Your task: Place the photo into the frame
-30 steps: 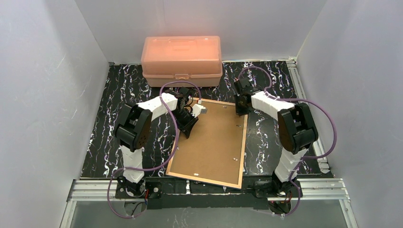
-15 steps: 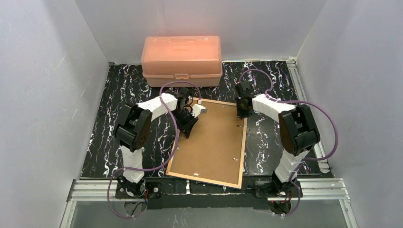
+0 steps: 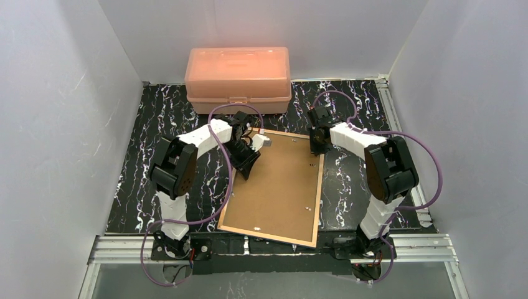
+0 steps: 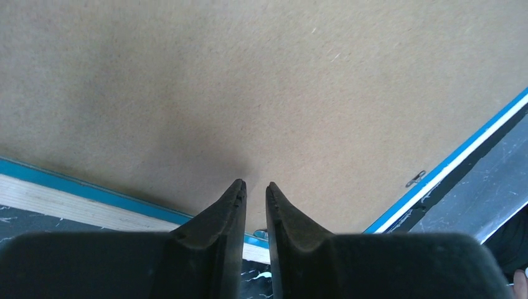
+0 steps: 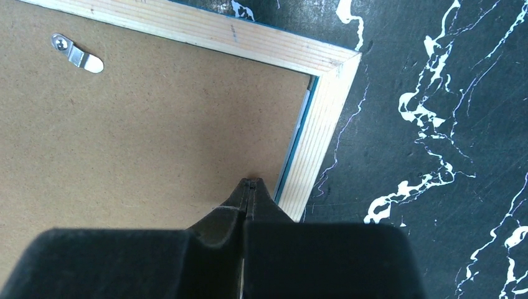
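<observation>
Count taken. Frame (image 3: 274, 187): 1. Pink box (image 3: 238, 71): 1. Desk (image 3: 143, 124): 1. Arms: 2, left arm (image 3: 202, 138) and right arm (image 3: 352, 138). Claws: 2, left claw (image 4: 255, 185) and right claw (image 5: 250, 182). Metal clips on the backing: two clips (image 5: 78, 57) in the left wrist view, one in the right; full total unclear.

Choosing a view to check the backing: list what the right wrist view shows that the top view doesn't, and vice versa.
Right wrist only: a metal turn clip in detail and the blue inner edge at a corner of the frame. Top only: the salmon box, the left arm, the frame's full outline. Both: brown backing up, the right hand at the far right corner.
</observation>
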You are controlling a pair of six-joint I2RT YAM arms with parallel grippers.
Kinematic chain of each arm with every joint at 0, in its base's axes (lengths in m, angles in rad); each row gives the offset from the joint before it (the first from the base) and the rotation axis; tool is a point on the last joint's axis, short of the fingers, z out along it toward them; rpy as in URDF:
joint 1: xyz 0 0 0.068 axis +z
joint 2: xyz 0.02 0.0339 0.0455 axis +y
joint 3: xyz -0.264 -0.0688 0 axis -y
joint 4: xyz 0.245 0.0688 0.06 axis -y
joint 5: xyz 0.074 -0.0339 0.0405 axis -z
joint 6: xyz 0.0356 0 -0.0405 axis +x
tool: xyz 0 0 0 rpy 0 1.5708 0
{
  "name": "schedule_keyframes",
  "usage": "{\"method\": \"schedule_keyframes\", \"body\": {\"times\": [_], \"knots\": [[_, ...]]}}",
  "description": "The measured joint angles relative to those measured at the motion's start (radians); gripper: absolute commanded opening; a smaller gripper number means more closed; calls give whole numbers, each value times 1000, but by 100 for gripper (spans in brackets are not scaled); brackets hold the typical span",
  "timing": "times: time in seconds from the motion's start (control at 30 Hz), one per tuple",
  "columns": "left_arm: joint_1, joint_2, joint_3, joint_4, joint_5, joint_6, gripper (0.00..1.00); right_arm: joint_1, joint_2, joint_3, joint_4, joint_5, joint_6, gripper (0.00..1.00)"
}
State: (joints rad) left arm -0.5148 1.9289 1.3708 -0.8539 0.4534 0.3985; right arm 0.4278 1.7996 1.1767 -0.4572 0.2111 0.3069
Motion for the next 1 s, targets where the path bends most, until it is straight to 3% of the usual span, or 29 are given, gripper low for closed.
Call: {"method": "schedule_keyframes", "body": {"times": [0.23, 0.4, 0.63, 0.7, 0.8, 0.87, 1.0], "knots": [[-32, 0, 23, -22, 57, 13, 20, -1, -8, 13, -25, -42, 13, 14], [-77, 0, 24, -14, 54, 38, 20, 26, -100, -2, -83, -95, 40, 17], [-81, 7, -13, 7, 25, 58, 22, 125, -253, -121, -121, -157, 113, 41], [-65, 6, 1, -13, 30, 55, 25, 122, -253, -133, -122, -170, 128, 43], [-23, -2, 56, -52, 36, 54, 38, 115, -253, -133, -107, -190, 144, 59], [32, -27, 106, -68, 45, 56, 42, 109, -253, -133, -104, -195, 150, 68], [187, -130, 124, -89, 65, 82, 41, 37, -267, -159, -71, -214, 162, 70]]}}
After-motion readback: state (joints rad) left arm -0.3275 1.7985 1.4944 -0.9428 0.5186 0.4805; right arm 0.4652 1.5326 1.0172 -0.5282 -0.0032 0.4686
